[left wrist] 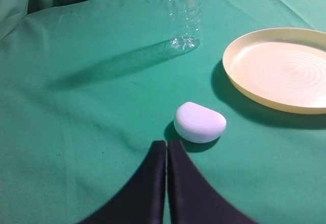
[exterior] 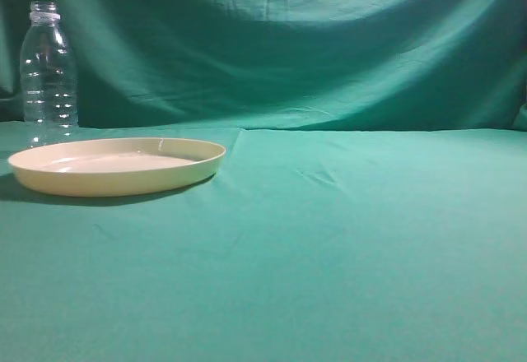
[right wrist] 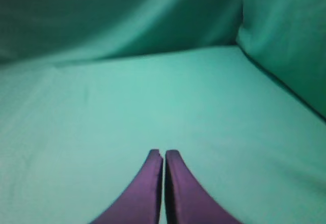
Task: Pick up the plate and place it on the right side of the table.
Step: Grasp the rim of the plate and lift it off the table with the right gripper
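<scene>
The cream-yellow plate [exterior: 115, 164] lies flat on the teal-green table [exterior: 329, 247] at the left of the exterior view. It also shows at the right of the left wrist view [left wrist: 282, 68]. My left gripper [left wrist: 166, 143] is shut and empty, above the cloth, with the plate ahead and to its right. My right gripper [right wrist: 163, 152] is shut and empty over bare cloth [right wrist: 153, 102]; no plate shows in its view. Neither gripper shows in the exterior view.
A clear plastic bottle [exterior: 48, 74] stands upright behind the plate; its lower part shows in the left wrist view [left wrist: 183, 15]. A small white rounded object [left wrist: 199, 122] lies on the cloth just ahead of my left gripper. A darker green backdrop [exterior: 288, 41] hangs behind.
</scene>
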Robot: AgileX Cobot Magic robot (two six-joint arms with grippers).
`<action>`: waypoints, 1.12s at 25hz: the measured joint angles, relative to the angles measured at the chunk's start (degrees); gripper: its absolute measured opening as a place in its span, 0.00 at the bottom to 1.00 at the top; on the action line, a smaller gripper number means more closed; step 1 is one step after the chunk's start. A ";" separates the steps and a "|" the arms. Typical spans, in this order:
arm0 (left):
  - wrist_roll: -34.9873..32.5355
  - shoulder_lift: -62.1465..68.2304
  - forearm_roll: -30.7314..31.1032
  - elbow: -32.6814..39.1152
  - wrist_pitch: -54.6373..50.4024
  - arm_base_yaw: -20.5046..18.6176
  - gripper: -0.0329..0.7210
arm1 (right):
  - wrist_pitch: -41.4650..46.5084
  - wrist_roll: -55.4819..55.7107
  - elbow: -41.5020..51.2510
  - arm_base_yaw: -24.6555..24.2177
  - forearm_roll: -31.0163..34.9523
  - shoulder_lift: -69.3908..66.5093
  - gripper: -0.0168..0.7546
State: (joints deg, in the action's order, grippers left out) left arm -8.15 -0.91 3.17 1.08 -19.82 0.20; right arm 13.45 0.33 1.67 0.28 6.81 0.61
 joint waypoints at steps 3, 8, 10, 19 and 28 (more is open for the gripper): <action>0.00 0.00 0.00 0.00 0.00 0.00 0.04 | -10.67 1.39 0.00 0.00 4.90 0.00 0.02; 0.00 0.00 0.00 0.00 0.00 0.00 0.04 | -11.41 1.51 -1.72 2.43 5.64 -0.10 0.02; 0.00 0.00 0.00 0.00 0.00 0.00 0.04 | -7.94 1.38 -5.13 3.68 5.53 -2.16 0.02; 0.00 0.00 0.00 0.00 0.00 0.00 0.04 | 10.19 1.15 -19.00 5.03 11.42 -33.11 0.02; 0.00 0.00 0.00 0.00 0.00 0.00 0.04 | 23.18 -10.74 -37.61 6.88 14.01 -57.55 0.02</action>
State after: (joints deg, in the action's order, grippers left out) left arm -8.15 -0.91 3.17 1.08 -19.82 0.20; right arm 36.63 -10.41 -35.94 7.16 20.82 -56.94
